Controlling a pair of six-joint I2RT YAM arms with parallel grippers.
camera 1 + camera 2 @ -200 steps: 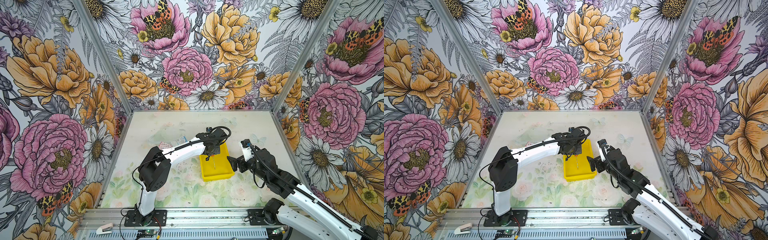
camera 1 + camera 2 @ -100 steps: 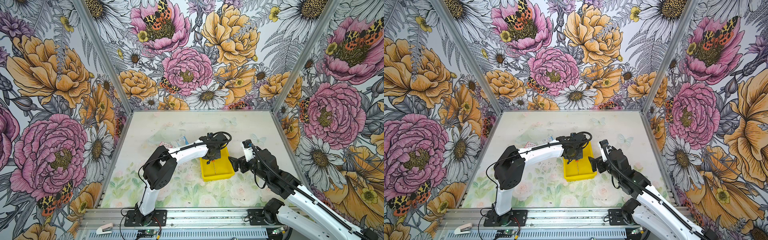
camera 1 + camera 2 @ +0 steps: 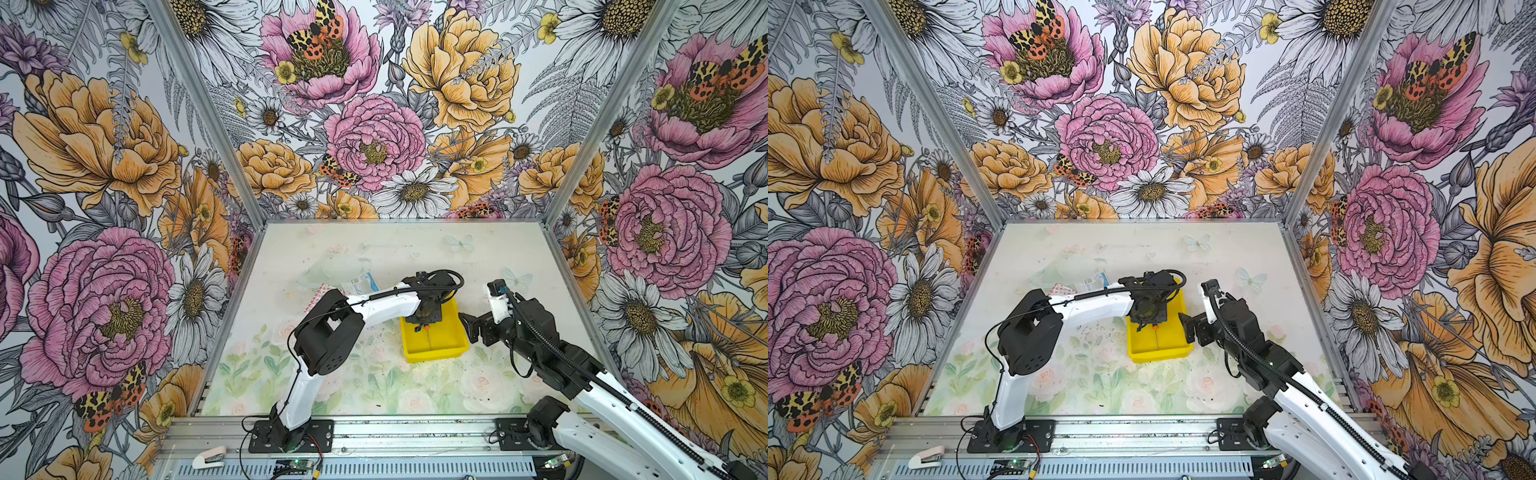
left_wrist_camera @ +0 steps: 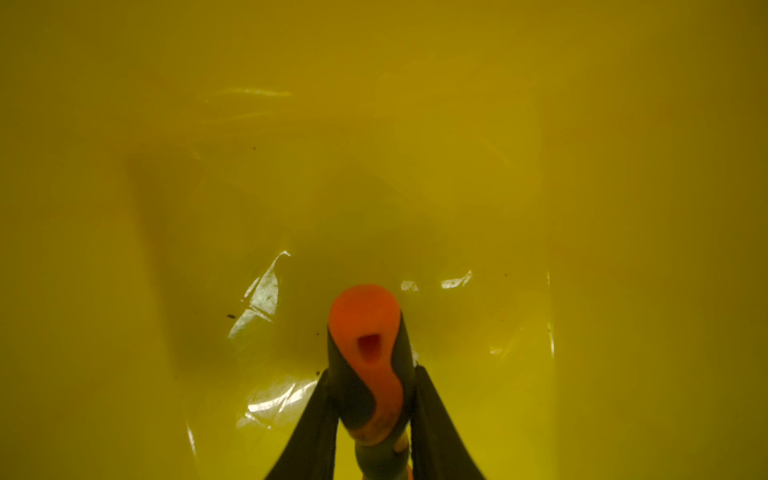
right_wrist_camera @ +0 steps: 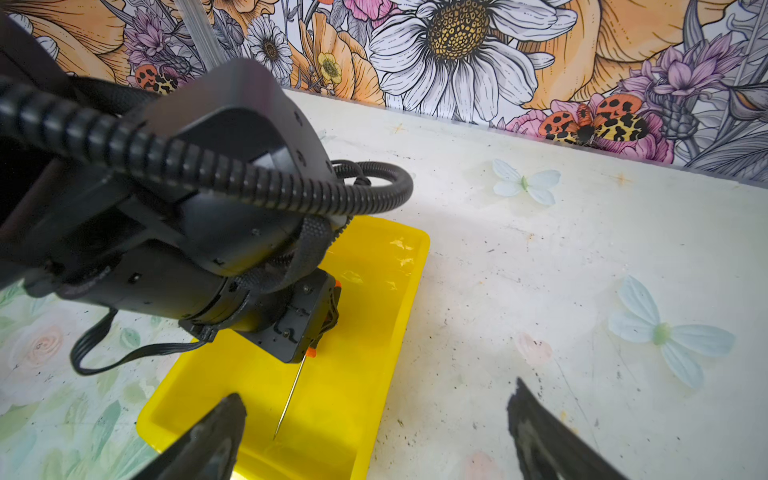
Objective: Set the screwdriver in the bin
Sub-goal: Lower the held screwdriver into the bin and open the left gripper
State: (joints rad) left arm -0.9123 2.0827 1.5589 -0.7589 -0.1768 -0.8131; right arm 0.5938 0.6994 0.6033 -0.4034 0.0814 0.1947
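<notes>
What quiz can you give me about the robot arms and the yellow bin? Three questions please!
1. What is the left gripper squeezing? A) a ball B) the screwdriver C) nothing
2. True or false: the right gripper has its jaws wide open and holds nothing.
3. Fill the gap: the screwdriver's thin shaft points down into the yellow ____.
Key: 1 B. 2 True. 3 bin.

Left end effector (image 4: 371, 376) clamped (pointing down); right end effector (image 5: 376, 401) spread.
</notes>
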